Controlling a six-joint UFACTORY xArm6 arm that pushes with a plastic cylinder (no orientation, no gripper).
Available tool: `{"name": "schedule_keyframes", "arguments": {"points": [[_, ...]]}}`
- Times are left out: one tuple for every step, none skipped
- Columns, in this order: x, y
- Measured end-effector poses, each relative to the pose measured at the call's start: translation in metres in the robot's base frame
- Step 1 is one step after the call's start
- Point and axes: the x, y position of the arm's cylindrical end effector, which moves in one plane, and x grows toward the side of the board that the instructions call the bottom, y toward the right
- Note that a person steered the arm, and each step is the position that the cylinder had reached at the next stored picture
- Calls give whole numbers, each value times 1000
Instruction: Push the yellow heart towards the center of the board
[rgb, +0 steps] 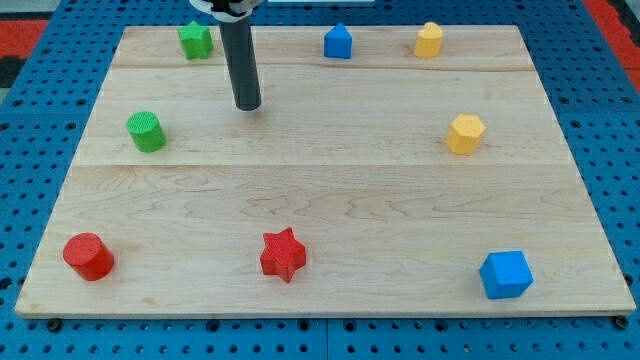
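Two green blocks (196, 40) (146, 131), two blue blocks (338, 42) (505, 274), two yellow blocks (429, 40) (465, 133), two red blocks, two cylinders (88, 256), one star (283, 254), eight blocks altogether, one wooden surface (330, 190), one dark rod (241, 60)

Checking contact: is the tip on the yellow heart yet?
No. My tip is far left of the yellow heart, touching no block.

Rod (243, 60) top cut off by view's top edge; yellow block (429, 40) shape unclear.
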Motion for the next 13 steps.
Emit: {"name": "schedule_keyframes", "arguments": {"points": [[0, 12], [0, 14], [1, 38], [-5, 45], [-9, 60], [-9, 87], [-9, 138], [-23, 188], [-69, 214], [-80, 282], [-90, 312], [-123, 297], [-122, 246]]}}
